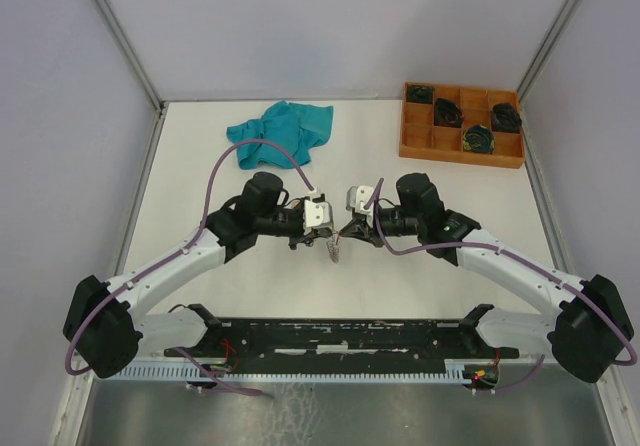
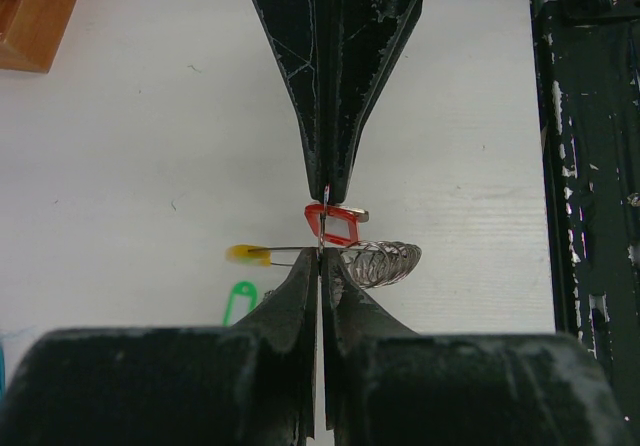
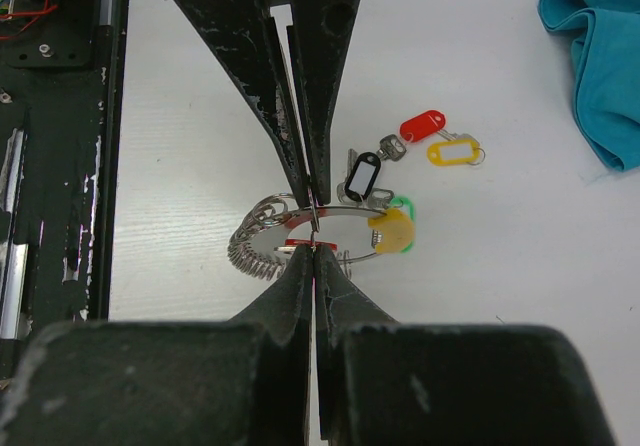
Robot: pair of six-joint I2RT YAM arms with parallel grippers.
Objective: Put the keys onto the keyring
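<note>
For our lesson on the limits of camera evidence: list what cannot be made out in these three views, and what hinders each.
Top view: the keyring is too small to trace.
Left wrist view: the right end effector covers the top of the red tag, so whether it grips tag or ring is unclear.
Right wrist view: the green tag sits half behind the yellow sleeve; the cloth is cut off by the frame edge.

No writing, brand, number or sign can be read anywhere, and the white label windows on the keys (image 3: 362, 178) show no legible marks.
</note>
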